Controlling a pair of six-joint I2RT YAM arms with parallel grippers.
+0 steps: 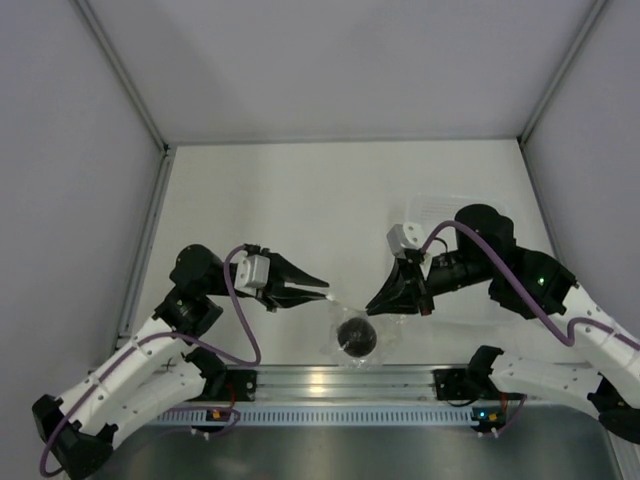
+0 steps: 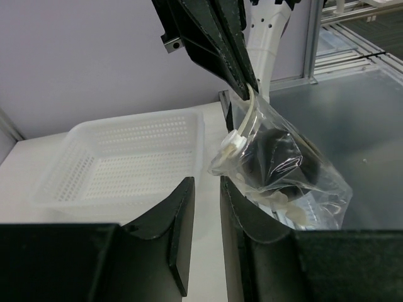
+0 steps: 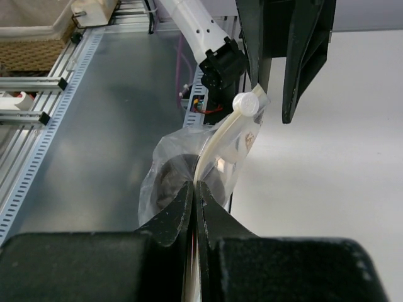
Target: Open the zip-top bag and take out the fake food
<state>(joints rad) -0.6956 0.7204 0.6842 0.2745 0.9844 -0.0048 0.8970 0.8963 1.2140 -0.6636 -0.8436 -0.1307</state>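
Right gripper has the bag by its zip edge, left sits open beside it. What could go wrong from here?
1. The left gripper is open, the white slider just outside its gap; closing may miss or catch only film.
2. The right gripper pinches only the zip strip of the zip-top bag, hanging by the near edge of the table; a slip might drop the fake food off it.

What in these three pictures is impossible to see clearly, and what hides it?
- Fake food: right wrist view, only a dark blur behind the crinkled zip-top bag.
- White tub: top view, mostly hidden by the right arm.
- Bag mouth, sealed or open: every view, the right hand covers the pinched end and the rest of the zip strip is too thin to tell.
- Whether the left hand touches the white zip tab: too close to tell.
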